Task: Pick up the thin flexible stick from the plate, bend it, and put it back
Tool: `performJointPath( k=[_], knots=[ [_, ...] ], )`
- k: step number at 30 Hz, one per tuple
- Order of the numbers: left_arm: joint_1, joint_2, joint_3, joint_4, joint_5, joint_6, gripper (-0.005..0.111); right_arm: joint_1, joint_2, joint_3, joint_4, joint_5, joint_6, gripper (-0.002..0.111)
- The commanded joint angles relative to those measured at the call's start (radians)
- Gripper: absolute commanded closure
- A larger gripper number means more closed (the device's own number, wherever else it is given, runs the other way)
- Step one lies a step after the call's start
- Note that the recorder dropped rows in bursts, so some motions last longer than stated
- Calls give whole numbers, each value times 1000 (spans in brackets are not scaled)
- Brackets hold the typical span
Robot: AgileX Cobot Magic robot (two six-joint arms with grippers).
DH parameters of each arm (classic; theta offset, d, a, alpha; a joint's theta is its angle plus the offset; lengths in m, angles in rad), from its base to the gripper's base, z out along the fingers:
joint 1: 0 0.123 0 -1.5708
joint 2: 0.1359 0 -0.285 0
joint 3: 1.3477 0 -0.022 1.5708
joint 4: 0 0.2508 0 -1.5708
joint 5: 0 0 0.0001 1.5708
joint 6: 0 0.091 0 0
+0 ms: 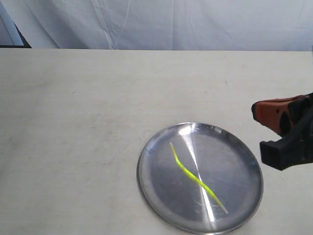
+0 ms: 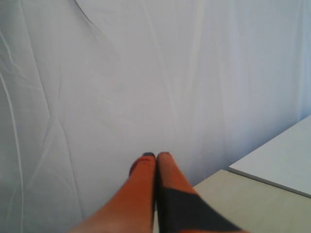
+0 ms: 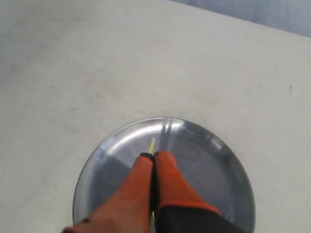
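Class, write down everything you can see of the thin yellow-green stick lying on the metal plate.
The thin flexible stick is a very slender yellow-green strand, paler towards its ends. It is not straight but has gentle wavy bends along its length. It lies flat on the shiny silver plate, running diagonally across the middle and wholly inside the rim. Only the plate touches it.

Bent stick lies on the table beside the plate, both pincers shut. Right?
No. The stick lies on the plate, not on the table beside it; the exterior view shows this. It is bent, and the left pincer and right pincer are both shut.
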Motion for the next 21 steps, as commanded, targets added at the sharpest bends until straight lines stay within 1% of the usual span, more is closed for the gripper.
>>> performJointPath(
  k=[1,5,8,10,13,16,18,20,21],
  knots=[
    [-4,-4,2,-6,8,-7,107,-4,-75,-2,-3,-8,2,108],
    [-4,-4,2,-6,8,-7,107,-18,-140,19,4,-37,2,108],
    [-4,-4,2,-6,8,-7,107,-114,-197,118,2,-157,2,108],
    [-4,-4,2,-6,3,-7,107,-233,-239,233,2,-322,2,108],
    [-4,-4,2,-6,5,-7,107,-419,-318,413,2,-630,2,108],
    [-4,-4,2,-6,5,-7,107,-593,-418,548,24,-820,2,108],
    [-4,-4,2,-6,5,-7,107,-677,-488,605,76,-856,11,108],
    [-4,-4,2,-6,5,-7,107,-749,-565,621,133,-837,31,108],
    [-4,-4,2,-6,5,-7,107,-770,-600,621,160,-815,39,108]
  ],
)
